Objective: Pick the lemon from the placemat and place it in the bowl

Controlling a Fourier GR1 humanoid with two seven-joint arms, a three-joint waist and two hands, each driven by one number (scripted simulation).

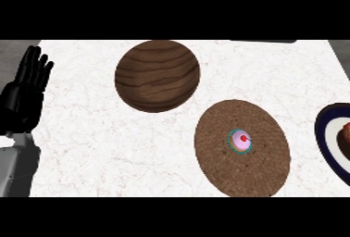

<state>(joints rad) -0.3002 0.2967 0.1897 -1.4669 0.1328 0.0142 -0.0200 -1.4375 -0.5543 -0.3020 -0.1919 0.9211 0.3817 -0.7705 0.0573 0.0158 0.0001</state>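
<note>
Checked bench (pixel 103 139), placemat (pixel 219 162), bowl (pixel 157 76) and plate (pixel 327 121): no legible text, label, brand, number or sign found anywhere.

A kitchen: white marble counter (pixel 103 152) bearing a wooden bowl (pixel 157 75), placemat (pixel 226 171) and plate (pixel 325 134).

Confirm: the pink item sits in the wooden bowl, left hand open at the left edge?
No. The head view shows the pink item on the brown placemat, not in the wooden bowl. The left hand is open at the left edge.
</note>
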